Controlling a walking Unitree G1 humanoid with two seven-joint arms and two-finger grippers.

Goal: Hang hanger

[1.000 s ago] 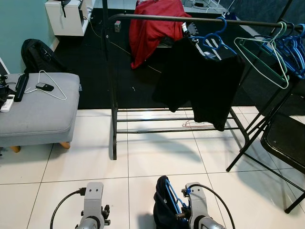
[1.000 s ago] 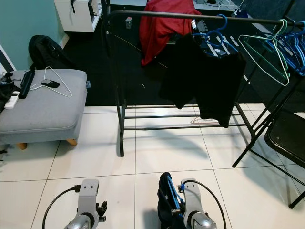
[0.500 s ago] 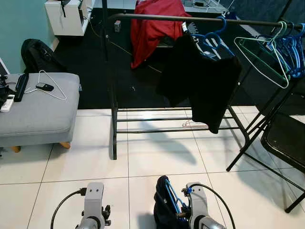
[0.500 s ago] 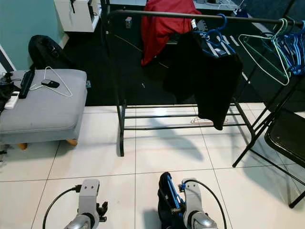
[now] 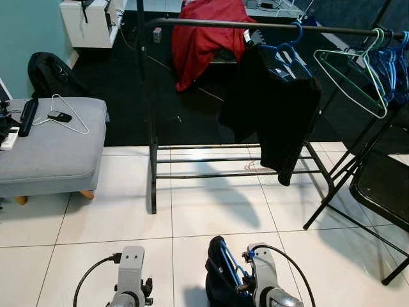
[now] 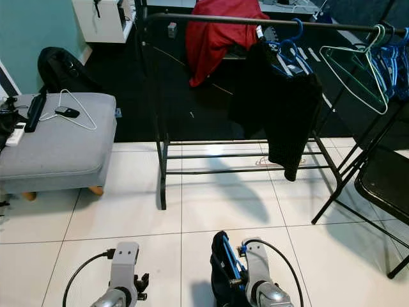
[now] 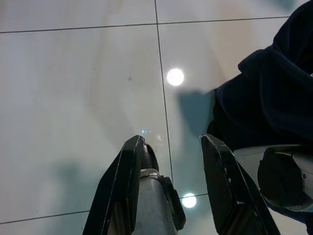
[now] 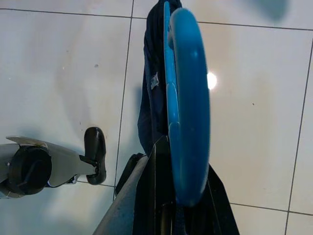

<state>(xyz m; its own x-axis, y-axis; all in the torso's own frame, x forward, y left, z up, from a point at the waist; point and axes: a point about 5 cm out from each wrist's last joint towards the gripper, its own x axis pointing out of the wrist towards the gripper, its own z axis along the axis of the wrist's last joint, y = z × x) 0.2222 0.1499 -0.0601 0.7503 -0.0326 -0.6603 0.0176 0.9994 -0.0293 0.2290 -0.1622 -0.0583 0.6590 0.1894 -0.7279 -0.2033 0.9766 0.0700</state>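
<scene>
1. Right gripper: low in front of the robot, over the white tiled floor. Jaws clamped on a blue hanger that carries a dark navy garment. In the head views the hanger and garment sit just left of the right wrist at the bottom edge.
2. Left gripper: also low over the tiles, beside the right arm. Jaws apart, nothing between them. The navy garment shows near its right-hand side in the left wrist view, not touching the fingers.
3. Clothes rail: dark horizontal bar on a black frame, ahead of the robot, well apart from both grippers. The frame's front feet stand on the tiles; behind it is a dark carpet.
4. On the rail: a black garment on a blue hanger near the middle, hanging twisted, with its lower edge reaching down past the frame's low crossbars. At the right end, a pale green hanger, bare, then a bunch of blue hangers.
5. Red garment: draped behind the rail, upper centre.
6. Grey ottoman: at left on the tiles. On it lie a white wire hanger, a small dark device, and a black remote at its left edge.
7. Black bag on the carpet by the teal wall. Black folding chair at the right edge.
</scene>
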